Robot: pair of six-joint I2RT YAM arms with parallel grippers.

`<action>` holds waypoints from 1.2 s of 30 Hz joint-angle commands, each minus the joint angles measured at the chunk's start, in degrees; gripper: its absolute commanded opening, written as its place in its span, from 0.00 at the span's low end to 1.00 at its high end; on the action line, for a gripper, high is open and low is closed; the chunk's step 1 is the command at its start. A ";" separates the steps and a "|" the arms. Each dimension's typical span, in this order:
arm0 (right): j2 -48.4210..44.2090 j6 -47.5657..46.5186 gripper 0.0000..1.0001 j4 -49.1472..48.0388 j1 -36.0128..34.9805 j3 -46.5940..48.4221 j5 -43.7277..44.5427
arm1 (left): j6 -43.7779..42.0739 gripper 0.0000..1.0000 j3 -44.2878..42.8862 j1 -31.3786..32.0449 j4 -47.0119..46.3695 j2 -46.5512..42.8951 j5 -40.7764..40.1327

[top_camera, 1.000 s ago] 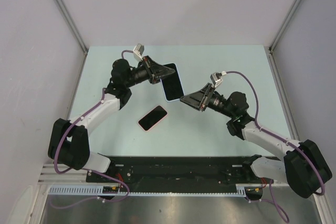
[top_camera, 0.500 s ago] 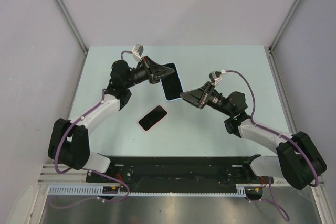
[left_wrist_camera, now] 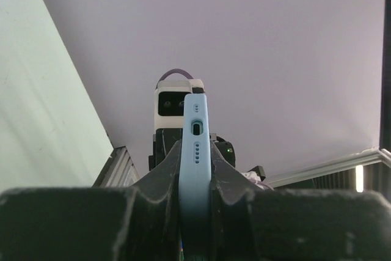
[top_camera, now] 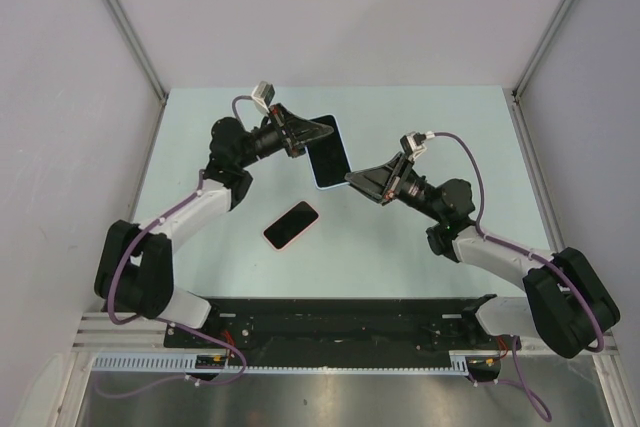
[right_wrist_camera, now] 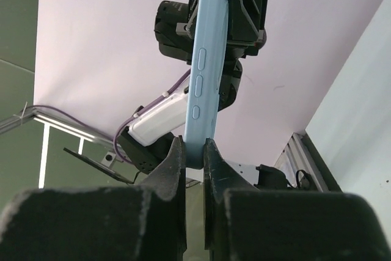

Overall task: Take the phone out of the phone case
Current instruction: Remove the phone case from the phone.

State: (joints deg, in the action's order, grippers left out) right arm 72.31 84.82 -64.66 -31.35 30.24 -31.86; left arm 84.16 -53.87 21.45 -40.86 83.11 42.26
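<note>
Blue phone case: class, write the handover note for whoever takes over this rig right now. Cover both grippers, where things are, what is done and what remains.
Left gripper: shut on the far end of the blue case.
Right gripper: shut on the near end of it.
The case is held in the air between the arms, above the table. The phone appears to be still inside, dark face up.
A pink-edged phone lies flat on the table, untouched.
Done: case lifted and gripped at both ends.
Left: work the phone out of the case.
</note>
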 commanded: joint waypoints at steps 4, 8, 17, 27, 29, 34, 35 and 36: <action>-2.18 1.40 0.00 -19.34 -0.02 3.68 1.62 | 8.72 0.00 1.39 -0.09 -12.47 1.70 1.60; 2.03 4.57 0.00 -26.47 0.06 5.88 0.57 | 20.31 0.00 3.06 -0.01 -28.00 3.20 0.37; 5.99 5.53 0.00 -26.83 -0.90 8.87 1.27 | 23.85 0.00 3.68 -0.01 -30.33 -2.69 -2.88; 10.04 8.61 0.00 -27.01 -2.74 14.23 5.66 | 25.53 0.00 1.92 -0.01 -31.47 -7.87 -5.87; 10.91 9.66 0.00 -27.01 -3.01 15.28 6.19 | 26.14 0.00 1.75 -0.01 -32.35 -8.14 -6.22; 11.71 10.19 0.00 -27.01 -4.24 16.96 8.21 | 26.32 0.00 1.13 -0.01 -31.91 -9.81 -7.10; 11.88 10.54 0.00 -27.01 -4.42 17.05 8.39 | 26.32 0.00 0.87 -0.01 -31.82 -9.98 -7.28; 12.06 10.55 0.00 -27.01 -4.50 17.22 8.74 | 26.32 0.00 0.78 -0.01 -31.82 -10.33 -7.37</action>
State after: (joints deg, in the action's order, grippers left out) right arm 82.24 93.49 -79.26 -35.33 44.93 -30.70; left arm 104.42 -49.60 19.33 -64.42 77.73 32.25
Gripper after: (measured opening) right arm 0.076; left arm 0.190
